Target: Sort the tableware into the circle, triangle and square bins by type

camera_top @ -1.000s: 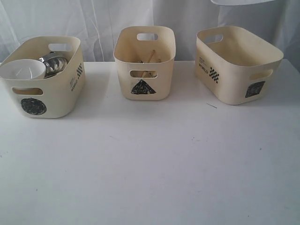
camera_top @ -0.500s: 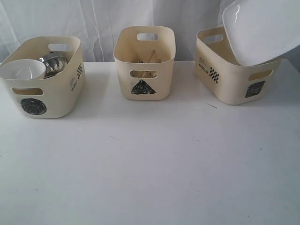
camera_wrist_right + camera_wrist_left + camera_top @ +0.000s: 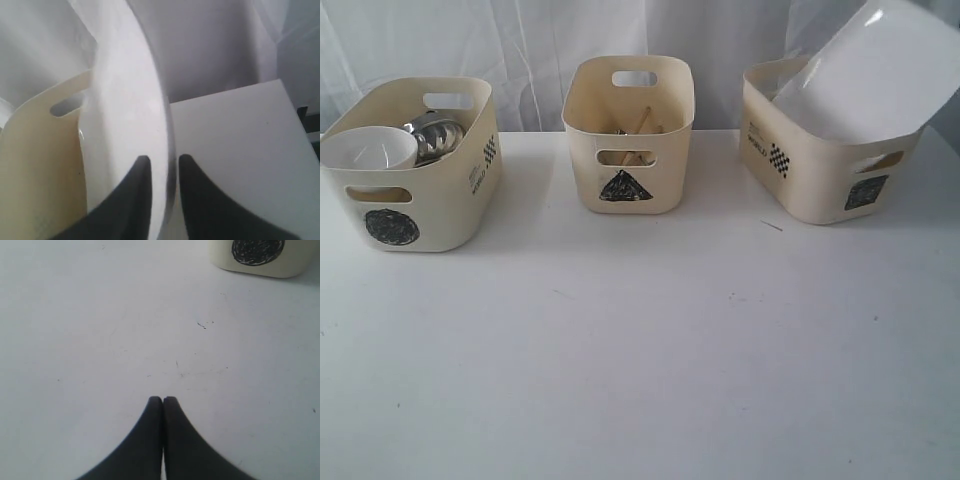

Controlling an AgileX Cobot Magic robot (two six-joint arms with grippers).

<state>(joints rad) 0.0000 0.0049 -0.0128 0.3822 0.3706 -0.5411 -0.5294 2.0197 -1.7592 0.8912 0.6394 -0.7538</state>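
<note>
The right gripper (image 3: 164, 162) straddles the rim of the large white plate (image 3: 130, 100), one dark finger on each face. Its jaws stand partly apart, and a thin gap seems to show beside one finger, so the hold looks slack rather than firm. The plate stands tilted in the square bin (image 3: 810, 175), with its lower edge down inside and its upper half sticking out well above the bin's rim. The likely risk is that the plate slides or tips out over the wall once let go, or rocks the light bin. The left gripper (image 3: 162, 399) is closed and empty above the bare white table (image 3: 640, 350).
</note>
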